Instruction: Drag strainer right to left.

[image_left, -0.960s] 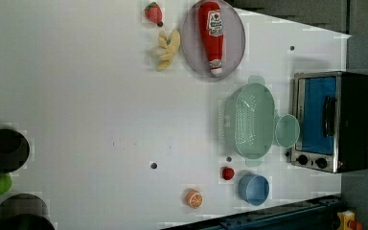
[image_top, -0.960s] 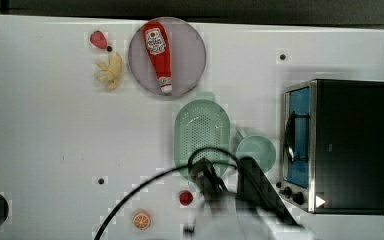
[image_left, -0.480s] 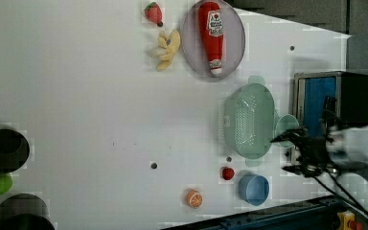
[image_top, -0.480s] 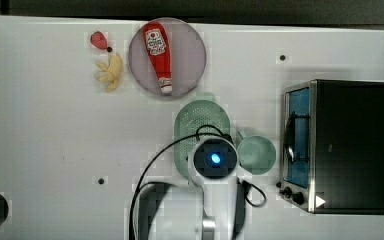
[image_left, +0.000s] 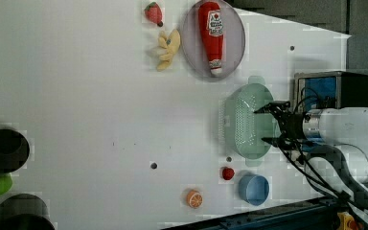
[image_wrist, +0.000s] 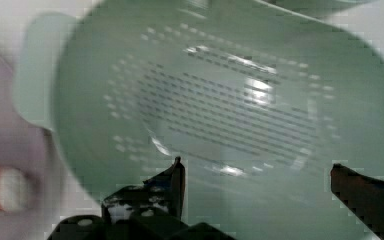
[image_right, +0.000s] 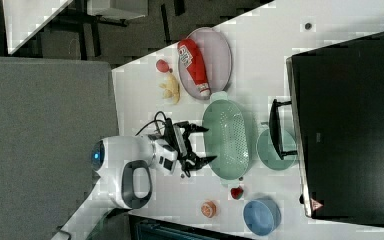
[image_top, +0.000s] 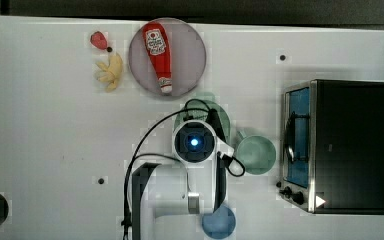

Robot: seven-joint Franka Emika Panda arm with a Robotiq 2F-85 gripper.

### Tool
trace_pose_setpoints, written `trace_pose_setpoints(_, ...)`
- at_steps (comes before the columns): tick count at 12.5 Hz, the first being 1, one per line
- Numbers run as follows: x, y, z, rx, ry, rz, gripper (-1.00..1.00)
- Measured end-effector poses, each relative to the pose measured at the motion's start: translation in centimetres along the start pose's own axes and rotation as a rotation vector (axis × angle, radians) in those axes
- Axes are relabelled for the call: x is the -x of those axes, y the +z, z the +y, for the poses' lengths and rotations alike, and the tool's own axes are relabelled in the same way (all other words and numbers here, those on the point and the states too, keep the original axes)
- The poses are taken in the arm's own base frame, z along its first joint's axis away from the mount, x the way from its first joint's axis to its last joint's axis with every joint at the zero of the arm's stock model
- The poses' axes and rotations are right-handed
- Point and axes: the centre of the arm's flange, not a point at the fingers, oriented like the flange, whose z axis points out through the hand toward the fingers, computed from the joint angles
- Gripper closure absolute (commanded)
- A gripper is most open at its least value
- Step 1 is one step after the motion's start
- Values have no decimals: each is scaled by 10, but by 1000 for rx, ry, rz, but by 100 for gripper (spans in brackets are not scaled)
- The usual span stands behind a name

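Open hand [image_left: 267, 123] (fingers spread, holding nothing) reaches in from the left view's right, over the strainer [image_left: 243, 120], whose long axis runs top to bottom.

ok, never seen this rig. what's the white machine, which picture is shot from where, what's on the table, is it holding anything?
The white machine is one robot arm with a two-fingered gripper. Three pictures come from fixed cameras off the arm, all looking down on the white table; the fourth comes from a camera on the wrist, looking past the fingers.

The gripper is open, poised over the strainer, and holds nothing.

Also on the table: a green mug beside the strainer, a toaster oven, a ketchup bottle lying on a plate, a blue bowl, and toy pieces: strawberry, bananas, orange slice, a small red piece.
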Motion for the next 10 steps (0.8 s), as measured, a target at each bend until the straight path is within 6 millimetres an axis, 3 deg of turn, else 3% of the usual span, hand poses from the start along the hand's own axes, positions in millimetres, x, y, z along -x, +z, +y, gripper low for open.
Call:
trace_pose_setpoints(3,1,44,-14,-36,127,-9,-100)
trace_pose_setpoints(6,21,107,4,49,185,-30,-100)
trace_pose_setpoints(8,32,126,17,82,159,-30,-100)
trace_pose_setpoints(10,30,122,12,50,151,-21,-100)
